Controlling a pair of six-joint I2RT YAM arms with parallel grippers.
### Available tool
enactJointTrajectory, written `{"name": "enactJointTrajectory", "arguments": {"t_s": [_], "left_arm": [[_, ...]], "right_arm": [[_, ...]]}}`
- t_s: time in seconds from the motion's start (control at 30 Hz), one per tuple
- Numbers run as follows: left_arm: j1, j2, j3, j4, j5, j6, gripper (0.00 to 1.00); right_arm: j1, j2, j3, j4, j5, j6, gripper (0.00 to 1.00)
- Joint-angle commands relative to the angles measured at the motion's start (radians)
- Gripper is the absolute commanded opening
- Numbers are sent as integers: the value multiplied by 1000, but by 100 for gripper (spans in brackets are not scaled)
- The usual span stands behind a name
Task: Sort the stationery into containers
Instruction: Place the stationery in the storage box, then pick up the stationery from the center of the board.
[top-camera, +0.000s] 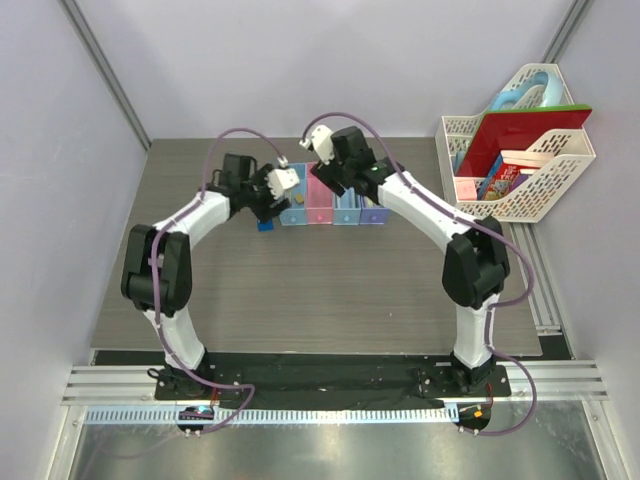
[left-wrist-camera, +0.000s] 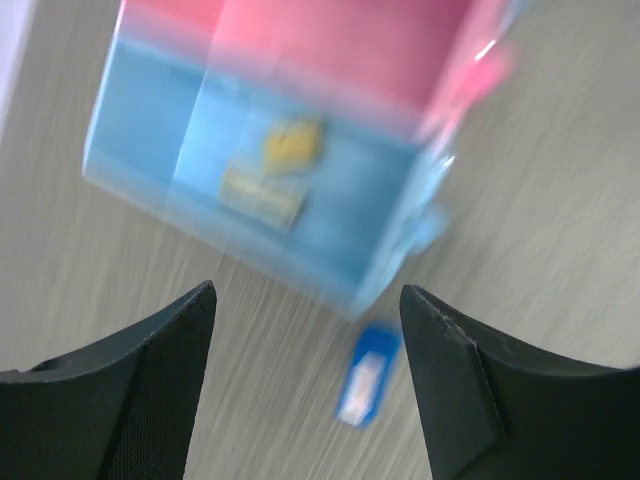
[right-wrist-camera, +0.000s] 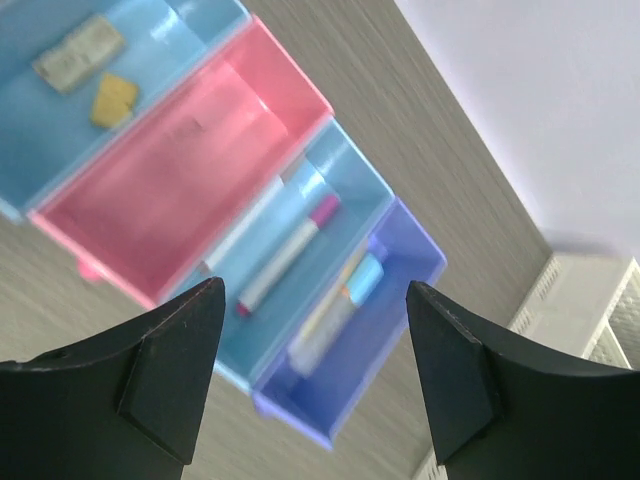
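Right by the end blue bin's (left-wrist-camera: 150, 130) corner, a small blue item (left-wrist-camera: 367, 373) lies on the table (left-wrist-camera: 560, 250); left gripper (left-wrist-camera: 308, 300) and right gripper (right-wrist-camera: 315, 290) both gape, holding nothing.

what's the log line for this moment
left gripper: open, above blue item on table | right gripper: open, over containers | blue item: unsorted

Four joined bins (top-camera: 320, 210) sit in a row at upper centre of the bench (top-camera: 330, 290). A small block (top-camera: 265, 226) lies just lower left of them. Baskets (top-camera: 520, 160) stand upper right.
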Motion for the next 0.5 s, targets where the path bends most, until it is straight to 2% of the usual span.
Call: {"name": "enactJointTrajectory", "arguments": {"t_s": [0.0, 0.17, 0.47], "left_arm": [[206, 87, 63, -233, -62, 30, 74], [246, 76, 49, -241, -49, 78, 74], [248, 60, 57, -295, 36, 84, 74]], "right_arm": [[-41, -243, -12, -29, -24, 6, 79], [-113, -306, -44, -43, -43, 28, 80], [-191, -378, -144, -44, -75, 39, 81]]}}
